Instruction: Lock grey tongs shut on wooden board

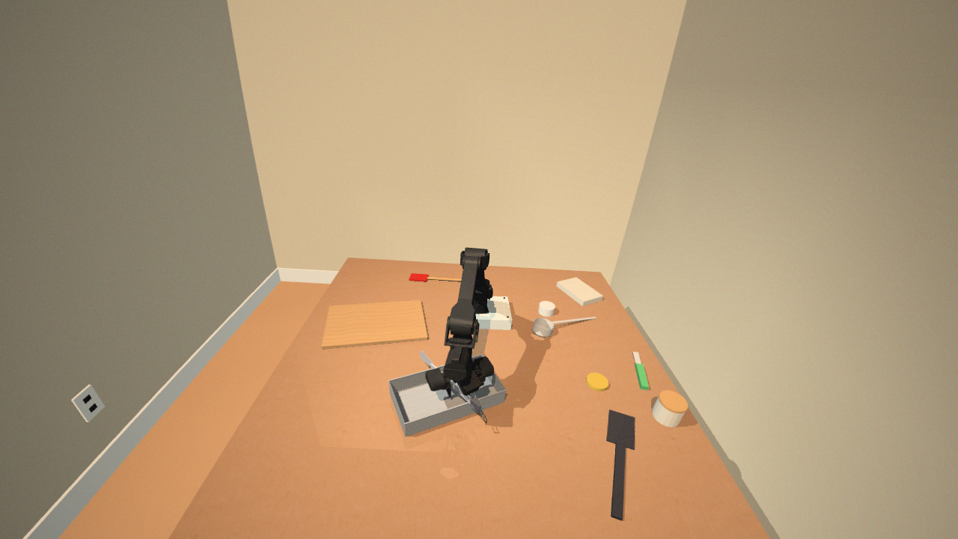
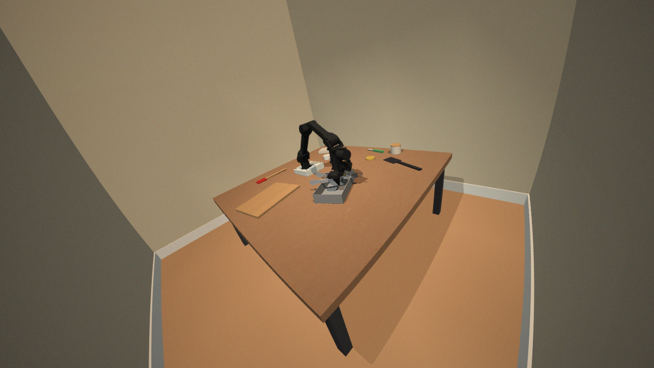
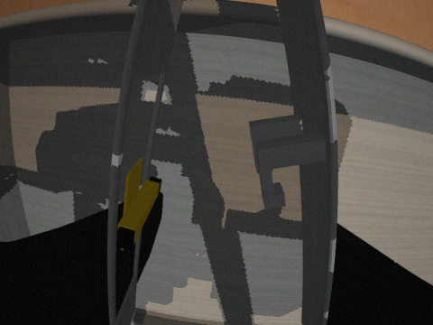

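Note:
The grey tongs (image 1: 477, 404) (image 2: 316, 182) (image 3: 316, 194) lie across the roasting tin (image 1: 428, 421) (image 2: 328, 199) (image 3: 372, 34). Their hinge end is over the tin's near side in the top view, and their spread tips reach past its far side. My gripper (image 1: 460, 391) (image 2: 340, 180) (image 3: 240, 218) points down into the tin, partway closed, its fingers against the outer sides of the two tong arms. The arms still stand well apart. A yellow and black piece (image 3: 141, 203) shows by the left arm. The wooden board (image 1: 375, 325) (image 2: 270, 199) bears nothing. The hinge's inside is hidden.
A red-ended spatula (image 1: 418, 277) is at the back. A white cup (image 1: 546, 308), metal ladle (image 1: 542, 327) and pale block (image 1: 579, 290) are back right. A yellow disc (image 1: 597, 381), green-handled knife (image 1: 641, 376), orange-lidded jar (image 1: 669, 410) and black turner (image 1: 619, 469) lie right.

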You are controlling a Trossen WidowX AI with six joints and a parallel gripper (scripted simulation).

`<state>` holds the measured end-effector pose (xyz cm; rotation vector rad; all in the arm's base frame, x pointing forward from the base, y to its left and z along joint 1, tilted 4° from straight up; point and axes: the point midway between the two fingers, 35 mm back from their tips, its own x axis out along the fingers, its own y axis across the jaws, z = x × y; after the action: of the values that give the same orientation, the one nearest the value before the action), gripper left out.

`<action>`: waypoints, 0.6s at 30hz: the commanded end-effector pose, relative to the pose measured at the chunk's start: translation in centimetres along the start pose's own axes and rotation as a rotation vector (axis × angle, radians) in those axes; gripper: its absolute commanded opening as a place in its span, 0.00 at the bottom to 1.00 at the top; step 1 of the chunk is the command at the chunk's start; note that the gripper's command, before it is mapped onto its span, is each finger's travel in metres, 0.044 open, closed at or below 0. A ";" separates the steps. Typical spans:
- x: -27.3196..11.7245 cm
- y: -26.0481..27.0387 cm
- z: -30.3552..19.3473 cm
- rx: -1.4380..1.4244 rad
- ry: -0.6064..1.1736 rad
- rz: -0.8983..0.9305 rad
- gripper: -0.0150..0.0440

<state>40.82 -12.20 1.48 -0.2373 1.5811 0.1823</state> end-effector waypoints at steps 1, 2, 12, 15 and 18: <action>-0.1 0.0 0.0 0.000 -0.002 0.001 0.67; -0.1 0.0 0.0 0.000 -0.002 0.001 0.66; -0.1 0.0 0.0 0.000 -0.002 0.001 0.55; -0.1 0.0 0.0 0.000 -0.002 0.001 0.48; -0.1 0.0 0.0 0.000 -0.002 0.001 0.35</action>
<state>41.02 -12.83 1.53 -0.2488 1.5689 0.1748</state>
